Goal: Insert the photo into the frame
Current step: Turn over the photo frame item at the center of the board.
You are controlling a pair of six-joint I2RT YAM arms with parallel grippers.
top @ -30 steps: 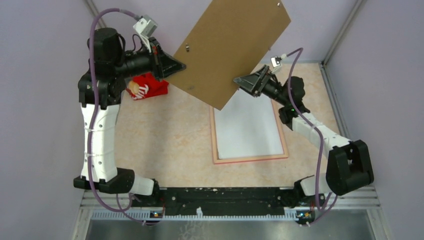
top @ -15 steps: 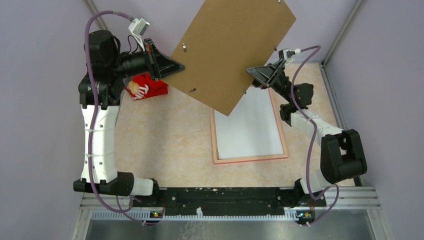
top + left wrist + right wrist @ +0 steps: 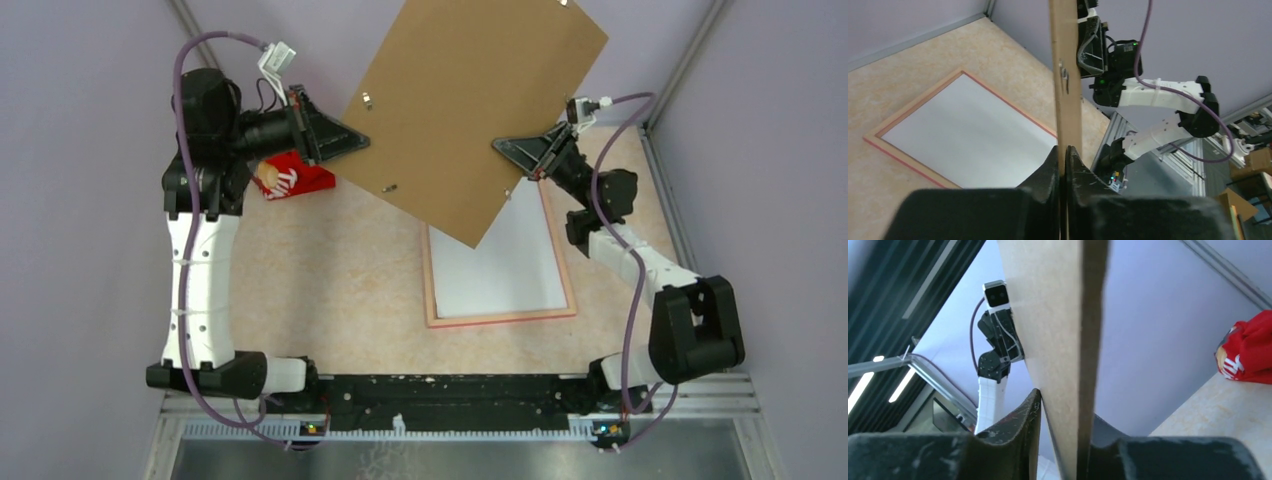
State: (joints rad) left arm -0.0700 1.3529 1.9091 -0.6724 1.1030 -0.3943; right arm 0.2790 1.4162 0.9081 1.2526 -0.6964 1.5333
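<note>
Top external view: photo (image 3: 500,260), white back up, lies inside the frame (image 3: 500,319) on the counter (image 3: 330,290). Left jaws and right jaws clench opposite edges of the raised backing board (image 3: 480,100). Photo likely light, bendable; grip an edge.

Tilted brown board (image 3: 480,100) — red packet (image 3: 292,178)

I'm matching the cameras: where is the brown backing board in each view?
Top external: backing board upper centre, tilted, held aloft.
Left wrist: board edge-on, vertical strip, centre.
Right wrist: board edge-on, upper centre.
Landmark: pink frame, absent from right wrist.
</note>
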